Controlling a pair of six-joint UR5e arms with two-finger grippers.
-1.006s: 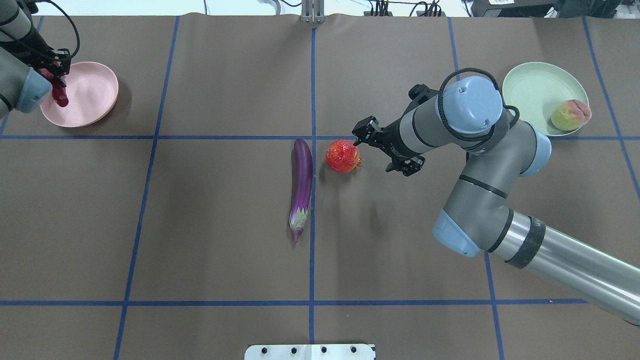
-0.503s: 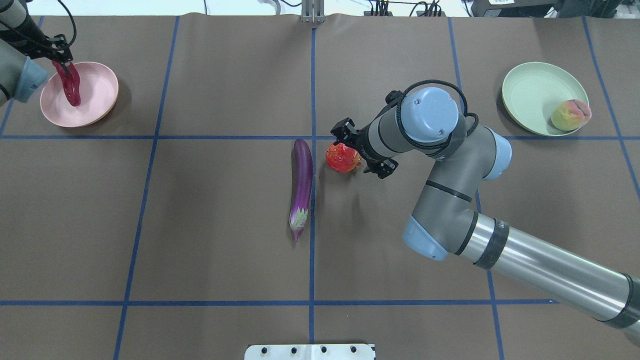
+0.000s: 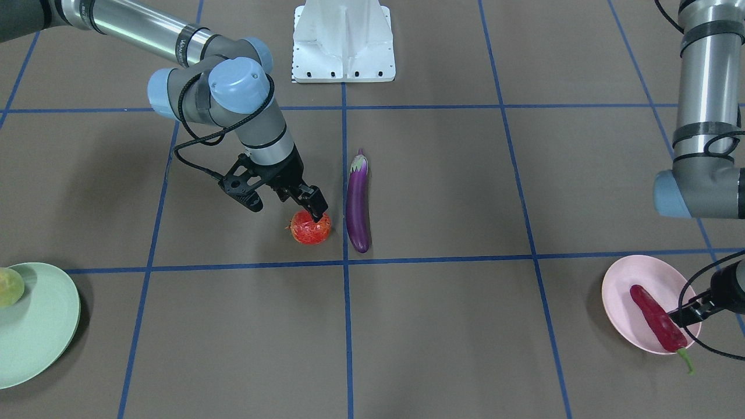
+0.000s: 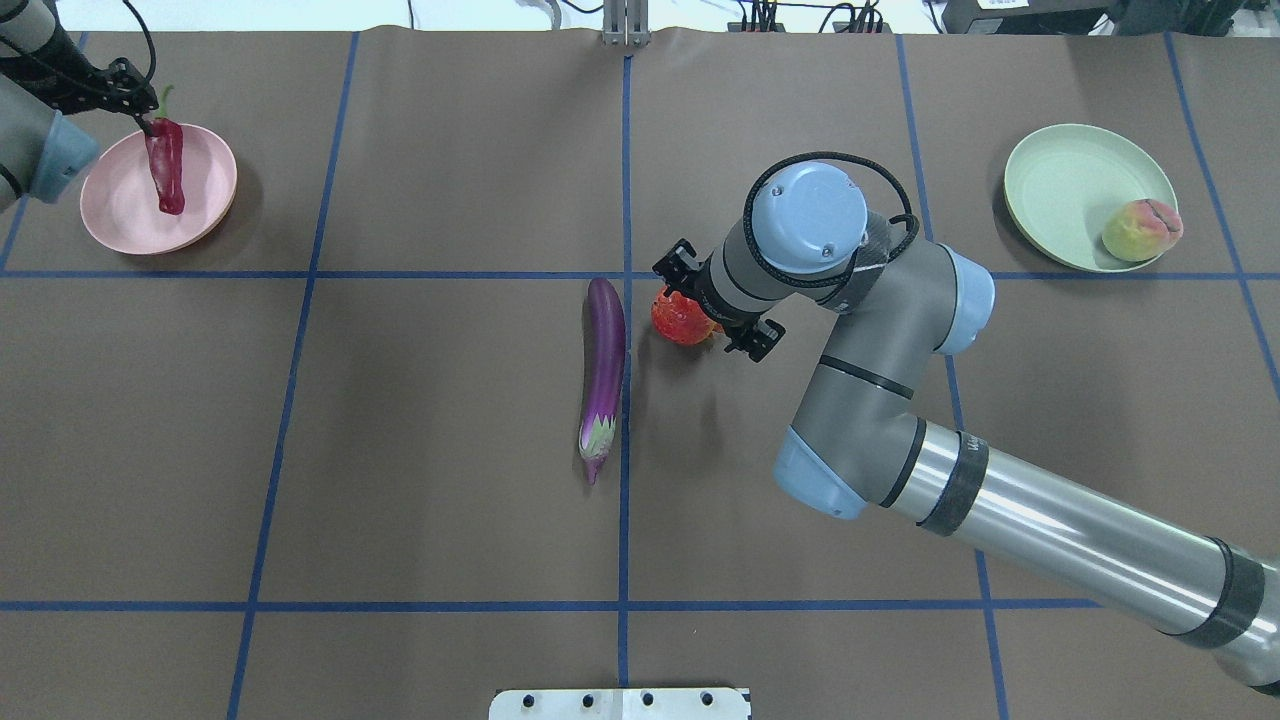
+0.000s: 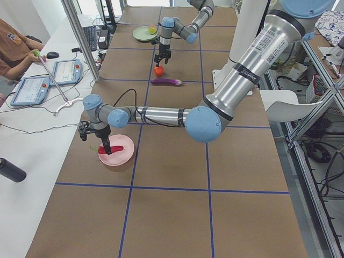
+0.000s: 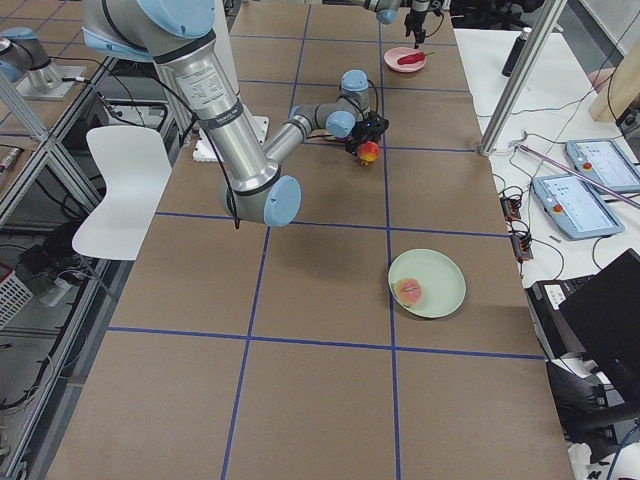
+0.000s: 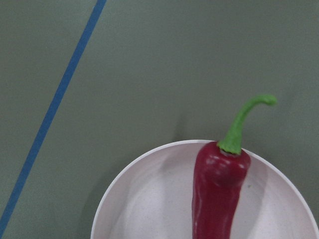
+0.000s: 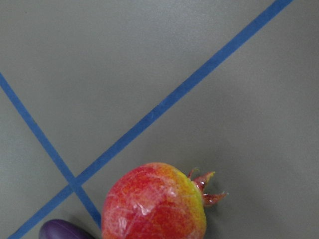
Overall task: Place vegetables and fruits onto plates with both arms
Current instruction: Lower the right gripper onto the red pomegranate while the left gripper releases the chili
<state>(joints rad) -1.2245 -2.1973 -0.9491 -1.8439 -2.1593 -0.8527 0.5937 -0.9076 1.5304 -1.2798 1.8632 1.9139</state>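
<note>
Right gripper [image 4: 718,300] now seemingly on red fruit [image 4: 680,318], spread wide; left gripper [image 4: 143,120] wide open.

Glossy eggplant [image 4: 604,350] and chili pepper [image 7: 218,199], matte pink plate [image 7: 139,214] and table cover [image 4: 450,450]

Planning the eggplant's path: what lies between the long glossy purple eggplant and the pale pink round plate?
Nothing: in the overhead view, only bare brown table with blue tape lines separates the eggplant from the plate.
</note>
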